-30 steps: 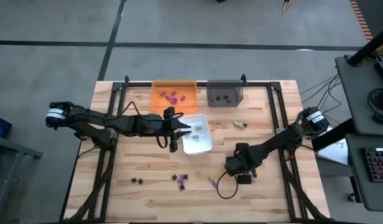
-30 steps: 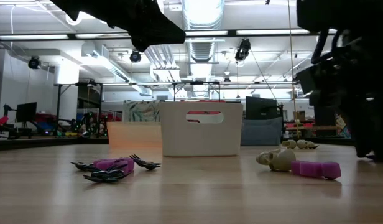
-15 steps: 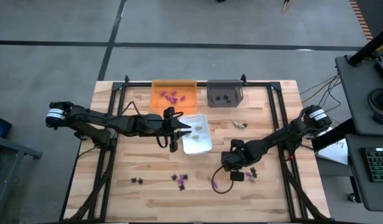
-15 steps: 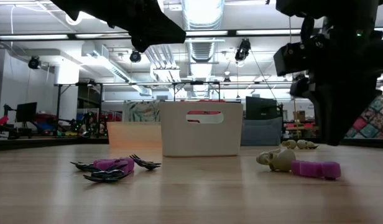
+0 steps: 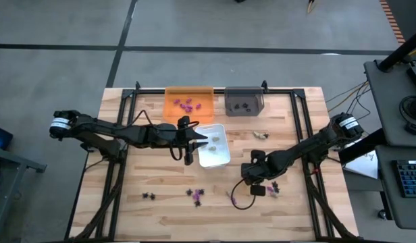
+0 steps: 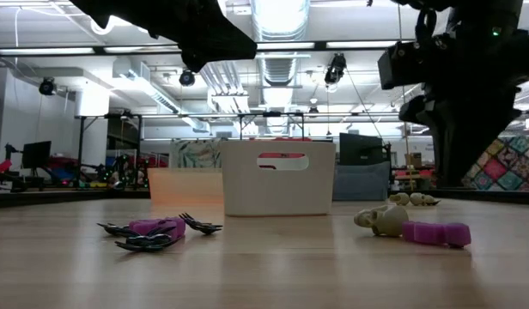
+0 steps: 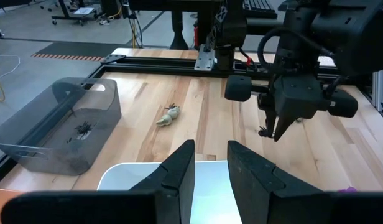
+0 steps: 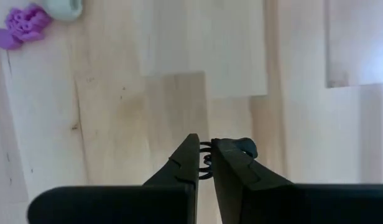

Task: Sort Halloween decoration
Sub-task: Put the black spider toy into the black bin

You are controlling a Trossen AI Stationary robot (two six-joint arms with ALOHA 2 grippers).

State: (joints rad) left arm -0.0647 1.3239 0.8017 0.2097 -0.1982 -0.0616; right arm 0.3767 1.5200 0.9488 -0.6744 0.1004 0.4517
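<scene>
1. The right tool is pinched nearly closed on a small black spider-like piece, held above the bare planks of the wooden worktop, right of centre.
2. The left tool hovers over the white tray, its dark, flat fingers slightly apart with nothing between them.
3. On the planks near the right tool lie a pale beige skull shape touching a knobbly purple piece.
4. Farther left, along the near side, sit a black piece and a purple-and-black cluster.
5. Three trays line the far side: orange tray with several purple pieces, smoky grey tray with a few black ones, and the white one nearer.
6. One beige bone-like piece lies right of the white tray.
</scene>
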